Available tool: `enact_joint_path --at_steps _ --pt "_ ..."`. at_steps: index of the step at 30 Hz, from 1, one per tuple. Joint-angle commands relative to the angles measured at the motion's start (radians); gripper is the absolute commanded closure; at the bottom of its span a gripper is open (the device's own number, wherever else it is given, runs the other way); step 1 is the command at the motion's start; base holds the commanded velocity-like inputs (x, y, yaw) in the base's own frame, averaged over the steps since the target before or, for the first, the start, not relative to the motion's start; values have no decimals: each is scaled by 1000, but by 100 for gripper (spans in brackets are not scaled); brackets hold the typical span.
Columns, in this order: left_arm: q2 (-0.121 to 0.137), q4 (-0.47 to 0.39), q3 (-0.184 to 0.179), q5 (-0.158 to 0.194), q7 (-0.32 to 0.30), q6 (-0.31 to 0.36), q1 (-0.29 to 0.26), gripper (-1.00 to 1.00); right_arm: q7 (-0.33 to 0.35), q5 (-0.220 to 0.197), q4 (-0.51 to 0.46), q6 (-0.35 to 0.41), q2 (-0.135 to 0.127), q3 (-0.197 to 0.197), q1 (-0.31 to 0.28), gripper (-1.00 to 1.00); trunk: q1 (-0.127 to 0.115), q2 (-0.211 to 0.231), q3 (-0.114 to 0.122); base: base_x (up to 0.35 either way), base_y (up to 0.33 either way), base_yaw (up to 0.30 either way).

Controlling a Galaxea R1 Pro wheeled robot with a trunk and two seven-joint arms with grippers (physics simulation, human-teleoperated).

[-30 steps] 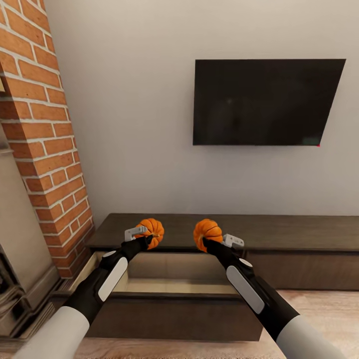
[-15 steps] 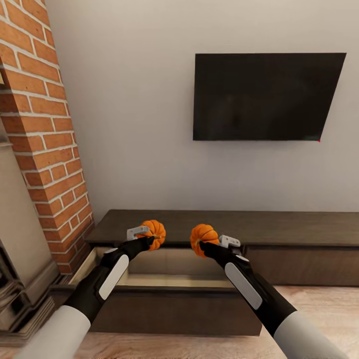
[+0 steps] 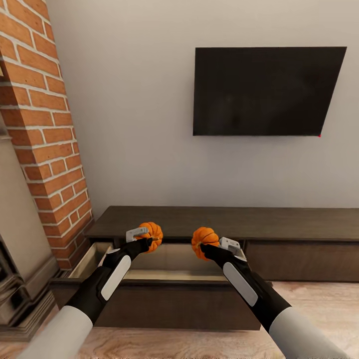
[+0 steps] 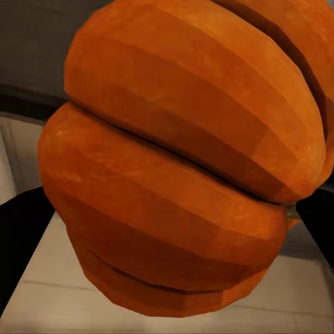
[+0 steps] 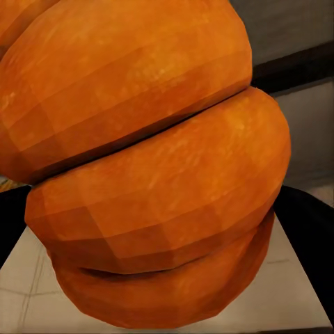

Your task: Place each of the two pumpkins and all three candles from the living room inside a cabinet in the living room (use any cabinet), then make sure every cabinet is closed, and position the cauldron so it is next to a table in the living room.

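1. Nearest the camera, two arms are seen reaching forward from the bottom corners of the head view. The left gripper is closed around one pumpkin; the right gripper is closed around the other pumpkin.
2. In each wrist view the held pumpkin is seen pressed close to the lens ( at the left wrist, at the right), with dark fingers at its sides.
3. Both pumpkins are held above the open drawer of the cabinet, its pale interior visible beneath them and its dark front panel nearest the robot.
4. Further back, the cabinet's second drawer is shown shut, a brick column stands to the left, and a dark television is mounted on the wall.
5. A release from this height could, it is judged, let a round pumpkin bounce or roll, or strike the drawer rim and fall to the floor; lowering first would reduce this. The two arms, near each other, could also collide.
6. No brand, label or legible writing can be made out.
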Motion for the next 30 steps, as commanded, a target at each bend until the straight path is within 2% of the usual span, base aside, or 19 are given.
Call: enact_joint_path --at_steps 1,5,18,26,30 --pt "1 -1 -4 9 10 1 -1 100 -9 -3 0 1 1 4 -2 100 4 -8 -4 0 0 0" --pt "2 1 -4 9 10 -4 -1 100 -9 -3 5 -1 7 4 -3 100 18 -34 -17 0 0 0" --pt "3 1 -6 8 8 -11 -1 100 -9 -2 21 -14 12 4 -5 100 24 -37 -67 0 0 0" --pt "3 -1 -9 6 8 -12 -1 100 -9 -2 22 -22 12 4 -5 100 24 -37 -67 4 0 0" --pt "3 -1 -10 5 8 -12 -1 100 -9 -3 22 -22 12 4 -5 100 24 -37 -67 205 0 0"
